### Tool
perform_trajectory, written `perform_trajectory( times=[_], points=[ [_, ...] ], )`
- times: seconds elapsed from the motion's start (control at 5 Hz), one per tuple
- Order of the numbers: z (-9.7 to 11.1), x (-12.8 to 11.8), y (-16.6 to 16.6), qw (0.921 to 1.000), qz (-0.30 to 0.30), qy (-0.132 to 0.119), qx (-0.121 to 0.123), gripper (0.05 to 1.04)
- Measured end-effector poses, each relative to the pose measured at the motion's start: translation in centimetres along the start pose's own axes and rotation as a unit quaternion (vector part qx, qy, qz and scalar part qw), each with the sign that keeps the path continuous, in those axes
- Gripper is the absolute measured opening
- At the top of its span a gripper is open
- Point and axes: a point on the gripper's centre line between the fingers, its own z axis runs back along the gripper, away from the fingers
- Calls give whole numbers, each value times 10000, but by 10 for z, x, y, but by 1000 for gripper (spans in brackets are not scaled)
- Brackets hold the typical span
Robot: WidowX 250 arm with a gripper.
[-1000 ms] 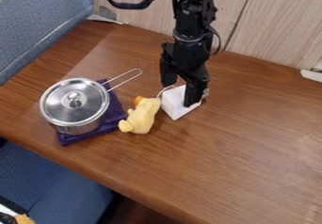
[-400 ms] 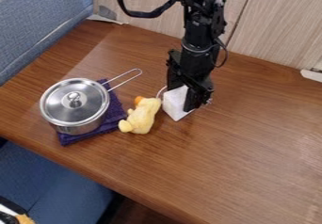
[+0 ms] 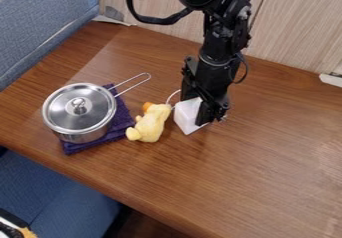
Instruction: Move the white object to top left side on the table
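Beside yellow plush (image 3: 152, 123) | gripper (image 3: 195, 110) was over white object (image 3: 186, 116), presumably for carrying | wide or clamped: couldn't tell

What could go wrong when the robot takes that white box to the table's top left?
The yellow toy lies right beside the white box, so a low sideways move might knock it. The pot's handle juts toward the likely path and could get bumped. The box also sits at a slant between the jaws, so it might slip out if the grip is weak.
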Motion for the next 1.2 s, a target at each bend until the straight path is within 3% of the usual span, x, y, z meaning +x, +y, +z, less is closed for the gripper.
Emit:
perform_trajectory(
  times=[0.2, 0.4, 0.6, 0.8, 1.2],
  points=[
    [2, 2, -2, 9998, -158, -26, -82, 656],
    [22, 12, 15, 9993, -115, -316, -137, 656],
    [47, 25, 51, 9957, 128, -830, -379, 656],
    [62, 33, 79, 9927, 136, -1127, -415, 656],
    [34, 45, 124, 9950, -294, -870, -384, 656]
  ],
)
